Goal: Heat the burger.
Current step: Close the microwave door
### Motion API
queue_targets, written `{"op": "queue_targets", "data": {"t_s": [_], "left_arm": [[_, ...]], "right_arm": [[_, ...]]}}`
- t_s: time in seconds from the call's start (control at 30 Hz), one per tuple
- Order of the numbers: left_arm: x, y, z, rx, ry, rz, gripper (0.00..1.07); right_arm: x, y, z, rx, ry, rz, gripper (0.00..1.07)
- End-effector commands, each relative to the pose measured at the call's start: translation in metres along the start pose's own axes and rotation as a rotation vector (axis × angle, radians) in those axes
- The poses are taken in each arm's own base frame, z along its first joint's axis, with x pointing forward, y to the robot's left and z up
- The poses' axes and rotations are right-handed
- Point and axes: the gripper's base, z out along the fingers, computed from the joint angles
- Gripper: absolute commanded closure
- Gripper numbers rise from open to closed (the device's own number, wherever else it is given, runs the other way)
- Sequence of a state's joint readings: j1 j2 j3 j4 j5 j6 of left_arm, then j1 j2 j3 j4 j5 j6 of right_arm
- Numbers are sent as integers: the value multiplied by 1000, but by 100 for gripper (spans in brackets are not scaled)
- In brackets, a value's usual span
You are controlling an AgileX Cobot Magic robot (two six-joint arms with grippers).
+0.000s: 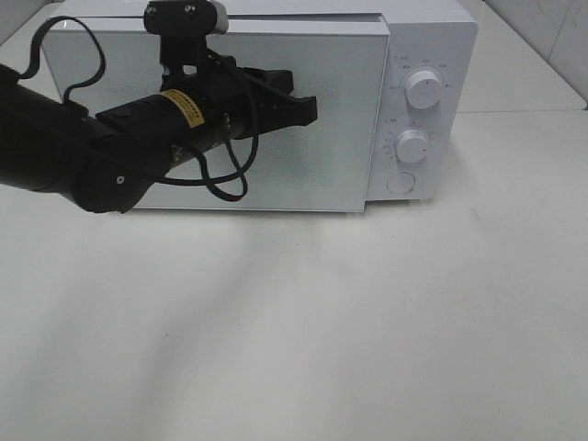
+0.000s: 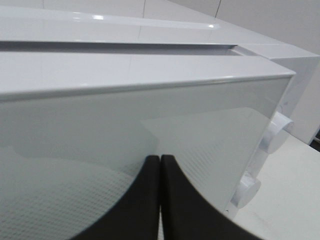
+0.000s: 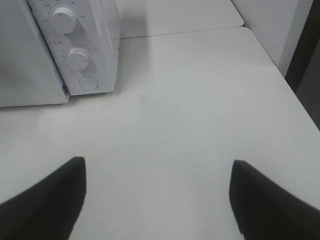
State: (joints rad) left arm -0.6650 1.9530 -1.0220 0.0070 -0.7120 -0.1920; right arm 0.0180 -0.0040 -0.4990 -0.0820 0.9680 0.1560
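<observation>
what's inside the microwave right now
The microwave shows only its glossy door, with the shut left gripper in front of it. The door covers the cavity, so whether the burger is inside cannot be seen.

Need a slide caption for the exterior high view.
Left tool, shut, poised at the door of a white microwave standing on a white table.

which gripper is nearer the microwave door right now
Left. The left gripper, shut, is right in front of the microwave door; contact unclear. The right gripper, open, hangs over the table, off past the dials, apart from the door.
</observation>
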Motion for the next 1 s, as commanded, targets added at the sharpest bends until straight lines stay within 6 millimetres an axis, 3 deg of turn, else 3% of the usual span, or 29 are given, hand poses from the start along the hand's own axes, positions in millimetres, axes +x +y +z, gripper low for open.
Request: {"op": "queue_targets", "data": {"t_s": [0.03,0.33,0.83,1.0], "left_arm": [[-4,-8,16,-2,-7,-11,107],[-4,-8,36,-31,-16,-36,107],[-8,21,37,-157,-30,-22,107],[-8,19,36,-151,-26,-20,107]], "right_arm": [[2,0,-2,-2,-25,6,31],[2,0,-2,-2,-25,6,31],[2,0,-2,-2,-25,6,31],[2,0,-2,-2,-25,6,31]]}}
